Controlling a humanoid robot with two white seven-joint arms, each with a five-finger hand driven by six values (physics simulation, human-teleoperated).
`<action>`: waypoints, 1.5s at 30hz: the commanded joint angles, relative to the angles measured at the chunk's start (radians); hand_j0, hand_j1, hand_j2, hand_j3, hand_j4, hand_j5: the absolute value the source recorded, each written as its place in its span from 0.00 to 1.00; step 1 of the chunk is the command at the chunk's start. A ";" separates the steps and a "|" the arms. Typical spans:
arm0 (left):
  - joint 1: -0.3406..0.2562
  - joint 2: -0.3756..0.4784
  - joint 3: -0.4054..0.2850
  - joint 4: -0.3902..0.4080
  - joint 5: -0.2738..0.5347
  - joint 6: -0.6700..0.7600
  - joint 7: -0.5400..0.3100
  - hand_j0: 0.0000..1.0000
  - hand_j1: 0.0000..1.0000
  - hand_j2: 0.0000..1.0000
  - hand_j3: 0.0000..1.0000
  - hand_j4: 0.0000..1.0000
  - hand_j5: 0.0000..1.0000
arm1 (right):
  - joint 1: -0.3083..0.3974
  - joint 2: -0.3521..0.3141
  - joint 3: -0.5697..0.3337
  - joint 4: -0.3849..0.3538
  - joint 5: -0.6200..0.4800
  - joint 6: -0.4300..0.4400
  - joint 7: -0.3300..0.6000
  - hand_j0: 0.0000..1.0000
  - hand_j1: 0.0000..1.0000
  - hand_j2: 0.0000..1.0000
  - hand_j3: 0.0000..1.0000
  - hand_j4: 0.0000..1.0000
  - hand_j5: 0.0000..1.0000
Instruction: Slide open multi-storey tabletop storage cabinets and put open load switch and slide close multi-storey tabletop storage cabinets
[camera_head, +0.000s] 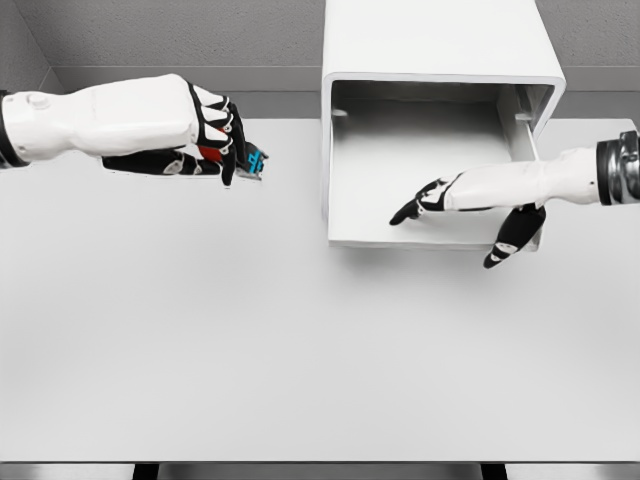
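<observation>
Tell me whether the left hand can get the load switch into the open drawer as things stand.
Probably yes. The left hand holds the load switch left of the drawer, which is open, but the right hand lies over it and may obstruct.

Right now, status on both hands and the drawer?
Left hand shut on load switch, left of cabinet. Right hand open over pulled-out drawer. Drawer looks empty, path clear.

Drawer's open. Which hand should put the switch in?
Left. The left hand already grips the load switch, left of the open drawer. The right hand holds nothing; its fingers are spread over the drawer.
</observation>
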 joint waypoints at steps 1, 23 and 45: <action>-0.002 -0.002 0.001 -0.001 0.016 0.003 0.001 0.36 0.36 0.36 0.36 0.36 0.36 | 0.002 -0.002 0.006 -0.004 0.010 -0.053 0.002 1.00 1.00 1.00 1.00 1.00 1.00; -0.092 -0.338 -0.063 -0.012 -0.078 0.003 0.001 0.36 0.36 0.36 0.36 0.36 0.36 | 0.008 -0.055 0.003 -0.012 -0.001 -0.196 0.002 1.00 1.00 1.00 1.00 1.00 1.00; -0.129 -0.464 -0.155 0.215 -0.251 0.003 0.001 0.59 0.59 0.59 0.59 0.59 0.59 | 0.017 -0.112 0.006 -0.024 -0.009 -0.196 0.002 1.00 1.00 1.00 1.00 1.00 1.00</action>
